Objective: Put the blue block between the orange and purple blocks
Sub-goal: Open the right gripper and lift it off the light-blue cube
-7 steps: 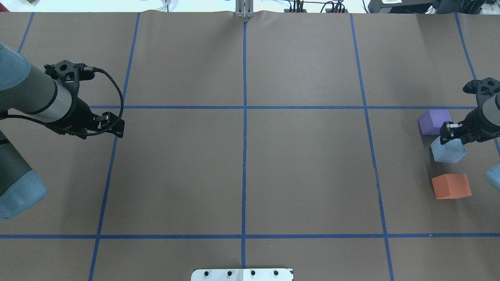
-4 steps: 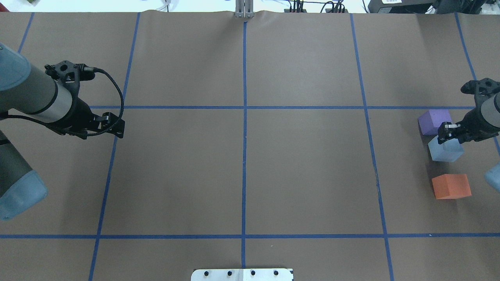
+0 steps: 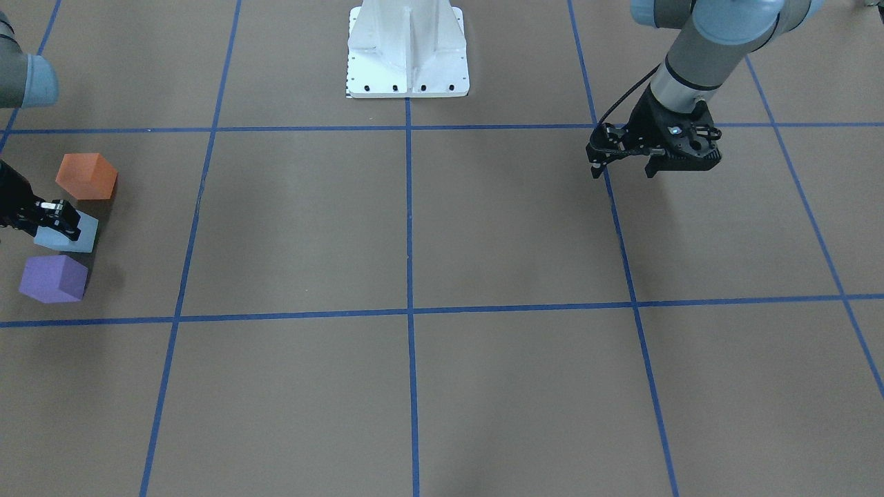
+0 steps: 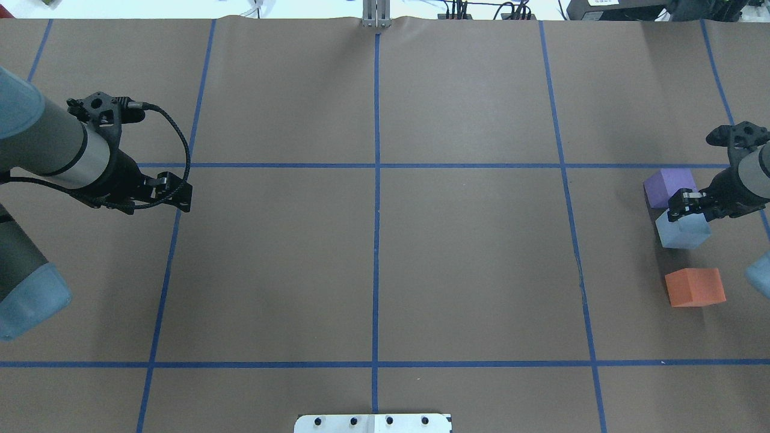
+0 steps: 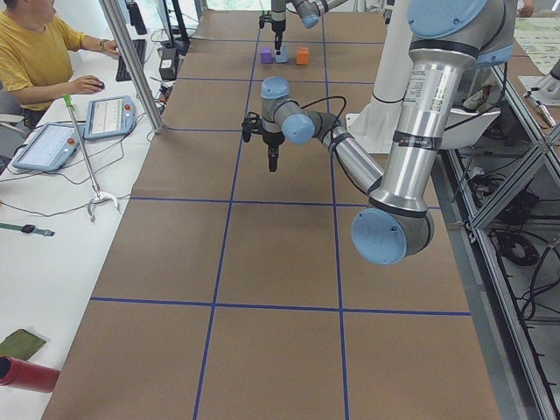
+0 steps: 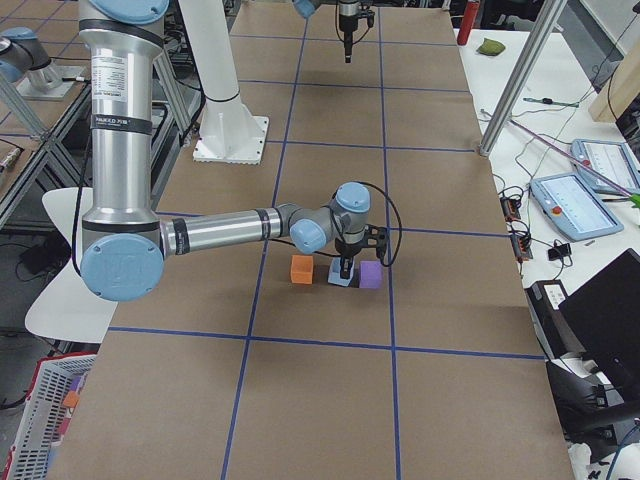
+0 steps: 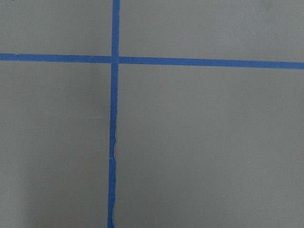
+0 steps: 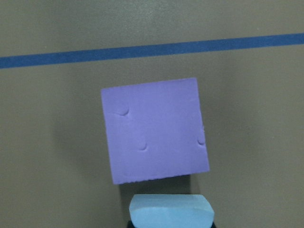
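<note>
Grip: right gripper (image 4: 687, 206) clamped on blue block (image 4: 683, 233), held in the gap; purple block (image 4: 665, 185) just ahead of fingers, orange block (image 4: 695, 287) behind, farther off. Left gripper (image 4: 177, 198) far away, open and empty.

Overhead from behind looking down, front view opposite, side views lengthwise, right wrist near purple block (image 8: 154, 130)
</note>
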Controlling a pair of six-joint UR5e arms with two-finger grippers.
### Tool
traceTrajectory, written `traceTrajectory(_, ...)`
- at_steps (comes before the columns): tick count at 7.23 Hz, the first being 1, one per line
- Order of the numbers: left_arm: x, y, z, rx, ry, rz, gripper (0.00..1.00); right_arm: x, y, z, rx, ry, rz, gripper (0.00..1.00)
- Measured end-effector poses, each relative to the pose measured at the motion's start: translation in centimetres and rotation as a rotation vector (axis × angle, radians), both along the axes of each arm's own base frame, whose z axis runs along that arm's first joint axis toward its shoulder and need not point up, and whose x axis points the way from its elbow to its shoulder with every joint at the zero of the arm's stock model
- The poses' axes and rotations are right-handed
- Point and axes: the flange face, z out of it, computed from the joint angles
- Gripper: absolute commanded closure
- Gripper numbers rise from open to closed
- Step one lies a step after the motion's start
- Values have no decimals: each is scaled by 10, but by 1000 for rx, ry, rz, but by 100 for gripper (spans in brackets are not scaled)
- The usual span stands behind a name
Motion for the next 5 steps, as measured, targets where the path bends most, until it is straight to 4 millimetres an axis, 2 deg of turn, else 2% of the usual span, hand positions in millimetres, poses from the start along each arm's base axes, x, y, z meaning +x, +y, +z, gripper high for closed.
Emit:
traceTrajectory(1, -1, 1, -1, 0, 2, -2, 0, 0, 1, 1, -1, 1, -2, 29)
traceTrajectory(3, -1, 1, -2, -2, 3, -5, 0, -1, 3, 1, 1, 0, -6, 29)
traceTrajectory(4, -1, 1, -2, -4, 4, -6, 0, -2, 5, 2, 7, -4, -10, 0)
traceTrajectory(5, -1, 1, -2, -5, 3, -7, 0, -2, 7, 4, 13, -9, -13, 0)
